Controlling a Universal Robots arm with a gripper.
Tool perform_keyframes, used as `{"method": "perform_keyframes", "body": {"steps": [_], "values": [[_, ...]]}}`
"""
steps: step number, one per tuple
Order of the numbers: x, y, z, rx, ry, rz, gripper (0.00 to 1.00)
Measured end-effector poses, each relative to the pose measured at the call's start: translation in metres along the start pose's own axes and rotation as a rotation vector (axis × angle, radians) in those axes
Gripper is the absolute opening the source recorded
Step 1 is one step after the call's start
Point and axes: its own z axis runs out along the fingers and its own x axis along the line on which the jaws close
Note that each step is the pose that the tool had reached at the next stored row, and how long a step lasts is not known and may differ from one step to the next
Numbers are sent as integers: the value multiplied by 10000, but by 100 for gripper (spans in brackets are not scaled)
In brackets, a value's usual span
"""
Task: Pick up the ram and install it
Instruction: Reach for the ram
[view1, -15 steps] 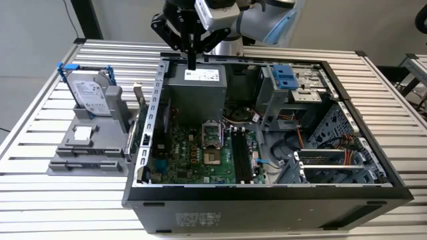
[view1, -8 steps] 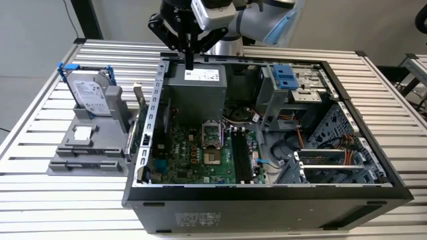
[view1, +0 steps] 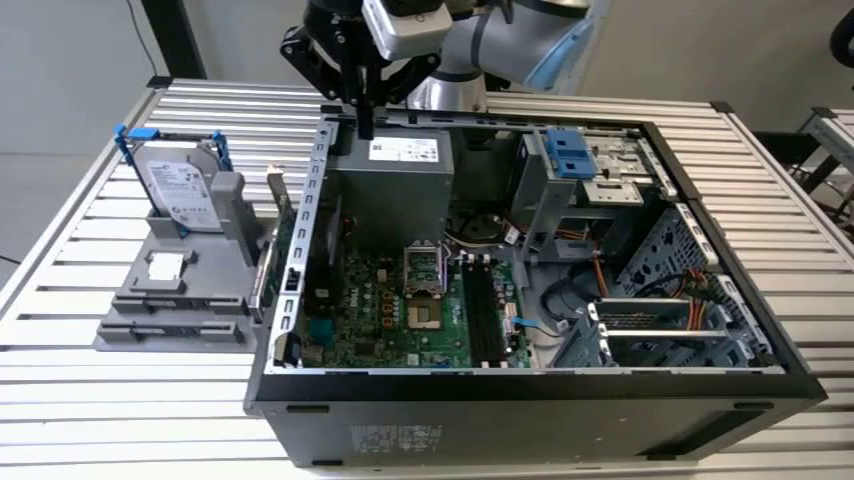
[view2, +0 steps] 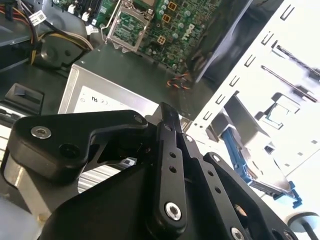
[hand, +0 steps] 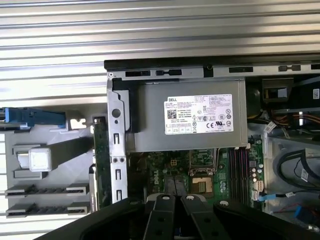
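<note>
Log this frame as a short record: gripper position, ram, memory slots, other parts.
gripper position: gripper above the power supply inside the open computer case
ram: not clearly seen
memory slots: black memory slots on the motherboard, looking empty
other: hard drive in blue frame, upright on the holder
surface: slatted metal table
</note>
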Motion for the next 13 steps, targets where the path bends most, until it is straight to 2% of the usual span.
{"method": "perform_keyframes", "body": {"steps": [6,13], "values": [[47,-4,-1,0,0,0,0],[140,-10,-3,0,0,0,0]]}}
